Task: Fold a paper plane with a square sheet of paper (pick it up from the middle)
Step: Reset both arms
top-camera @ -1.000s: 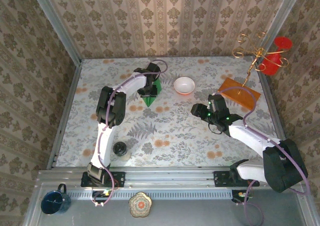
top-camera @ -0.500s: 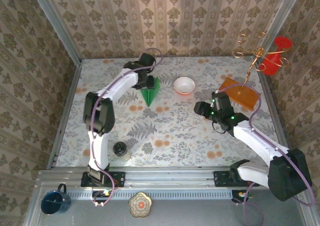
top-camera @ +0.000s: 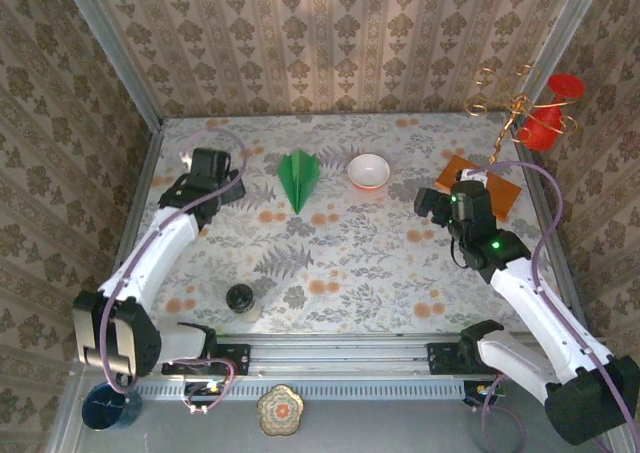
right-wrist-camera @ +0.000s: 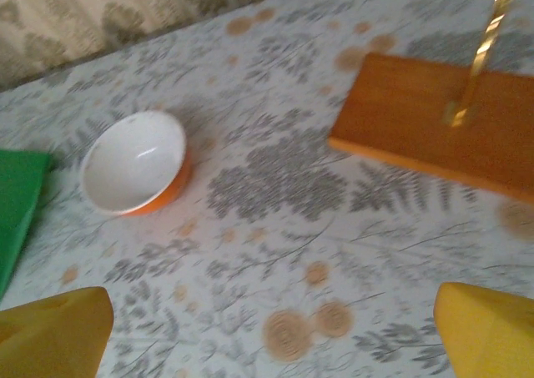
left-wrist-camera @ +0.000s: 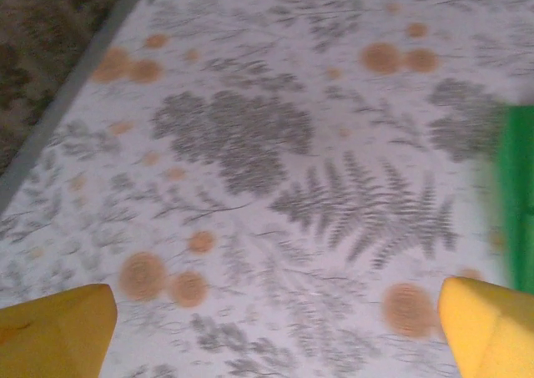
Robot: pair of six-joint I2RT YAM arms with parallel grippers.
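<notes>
The paper plane (top-camera: 299,178) lies flat on the patterned bench (top-camera: 340,263) as a narrow green dart with a centre crease, tip toward the arms, just left of the white bowl (top-camera: 369,171) and touched by nothing, so the folding looks finished. The left gripper (top-camera: 232,185) hangs well to its left, and the right gripper (top-camera: 428,201) is beyond the bowl by the orange wooden board (right-wrist-camera: 434,132). Both have their yellow fingers (left-wrist-camera: 58,332) spread wide and empty, so I judge that little remains beyond parking the arms.

Overhead and close wrist views share paper plane (top-camera: 299,179).
</notes>
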